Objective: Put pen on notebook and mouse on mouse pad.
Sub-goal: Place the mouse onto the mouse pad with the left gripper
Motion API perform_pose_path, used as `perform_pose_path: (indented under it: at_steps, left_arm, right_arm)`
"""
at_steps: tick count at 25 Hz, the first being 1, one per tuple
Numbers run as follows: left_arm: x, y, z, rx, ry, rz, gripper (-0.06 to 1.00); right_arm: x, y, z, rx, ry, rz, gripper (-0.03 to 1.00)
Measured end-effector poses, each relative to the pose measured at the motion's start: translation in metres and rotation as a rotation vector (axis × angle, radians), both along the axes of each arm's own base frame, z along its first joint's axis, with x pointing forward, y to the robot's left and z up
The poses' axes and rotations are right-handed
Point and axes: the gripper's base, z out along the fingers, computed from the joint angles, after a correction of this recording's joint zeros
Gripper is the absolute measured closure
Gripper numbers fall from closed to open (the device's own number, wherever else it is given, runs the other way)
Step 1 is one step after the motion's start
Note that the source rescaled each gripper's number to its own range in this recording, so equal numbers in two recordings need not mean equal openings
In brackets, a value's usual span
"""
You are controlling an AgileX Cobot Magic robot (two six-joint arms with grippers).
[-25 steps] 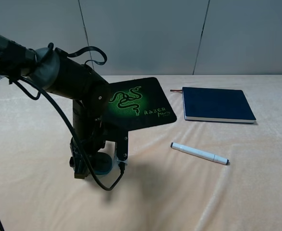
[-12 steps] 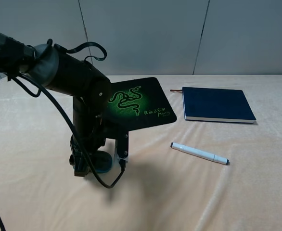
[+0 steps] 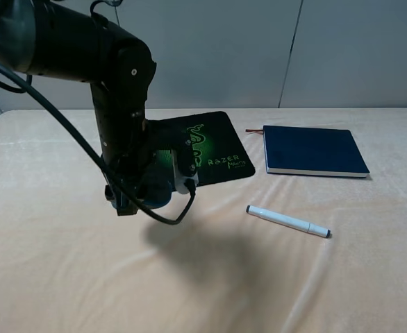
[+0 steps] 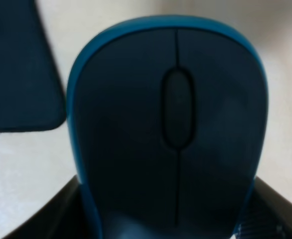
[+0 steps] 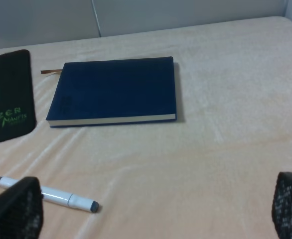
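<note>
The jaws of the left gripper (image 3: 151,193) are clenched on the mouse (image 4: 171,129), one on each teal side; the mouse hangs in the air above the desk (image 3: 342,277), with its shadow on the beige cloth below it; in the left wrist view a rounded corner of the mouse pad (image 3: 221,142) lies just beside the mouse, and under the mouse I see mostly bare cloth, so I judge it is at the near edge of the pad and not yet over its middle.

The jaws of the right gripper (image 5: 151,209) stand wide apart and hold nothing; between them I see only the cloth and one end of the pen; the pen (image 3: 287,221) lies flat on the desk, near this gripper but not touched by it; the notebook (image 3: 314,150) lies closed further back, to the right of the mouse pad and apart from the pen, with nothing on its cover.

So, as far as I can judge, no part of the task is finished; the mouse part is in the middle, because the mouse is grasped and raised but must be carried over the pad and set down; the pen part is not begun, and the whole of it is left for the free arm.
</note>
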Motion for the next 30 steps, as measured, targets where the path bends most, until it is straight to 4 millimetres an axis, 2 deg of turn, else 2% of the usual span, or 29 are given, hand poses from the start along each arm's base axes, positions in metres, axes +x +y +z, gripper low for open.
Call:
perform_pose_path:
  at_steps: [5,11,21,30]
  left_arm:
    - [0.019,-0.001,0.017,-0.038,-0.070,0.063,0.94]
    - [0.059,0.002,0.017,-0.056,-0.098,0.147,0.94]
    - [0.124,-0.016,-0.020,-0.094,-0.119,0.218,0.94]
    - [0.149,-0.033,-0.057,-0.139,-0.143,0.239,0.94]
  right_arm:
    - [0.000,0.000,0.000,0.001,0.000,0.000,-0.03]
    - [0.000,0.000,0.000,0.001,0.000,0.000,-0.03]
    - [0.000,0.000,0.000,0.001,0.000,0.000,-0.03]
    - [0.000,0.000,0.000,0.001,0.000,0.000,-0.03]
